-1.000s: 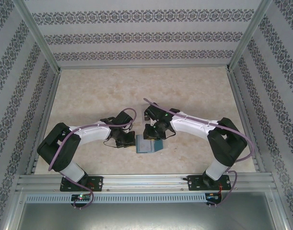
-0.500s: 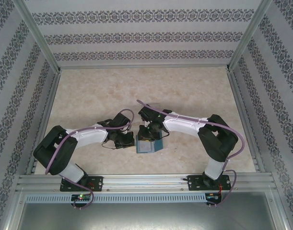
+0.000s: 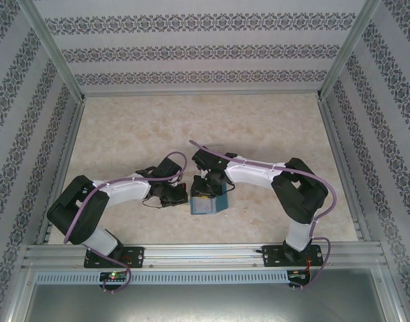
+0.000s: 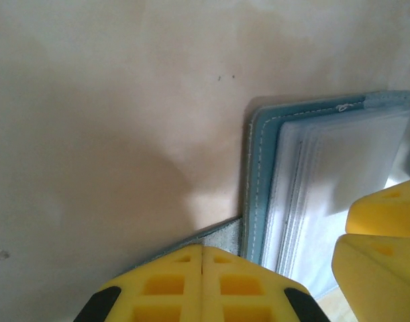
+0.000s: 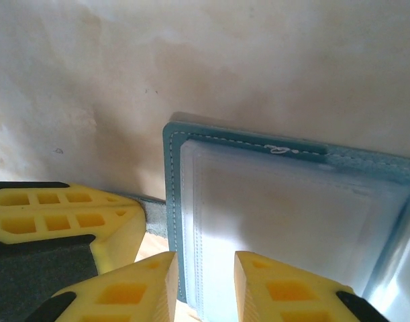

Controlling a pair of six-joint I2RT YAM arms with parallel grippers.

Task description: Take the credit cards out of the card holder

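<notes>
While ajar, right hand (image 5: 205, 272) over holder (image 5: 272, 201).

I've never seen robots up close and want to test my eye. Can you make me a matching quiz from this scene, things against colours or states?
1 left gripper
2 right gripper
3 card holder
4 table

a beige
b fingers apart
c teal, lying open
d fingers pressed together

Pairs: 1-d, 2-b, 3-c, 4-a

Far table (image 3: 205, 127) open — fingers (image 5: 64, 215) crowd card holder (image 5: 272, 201).
</notes>
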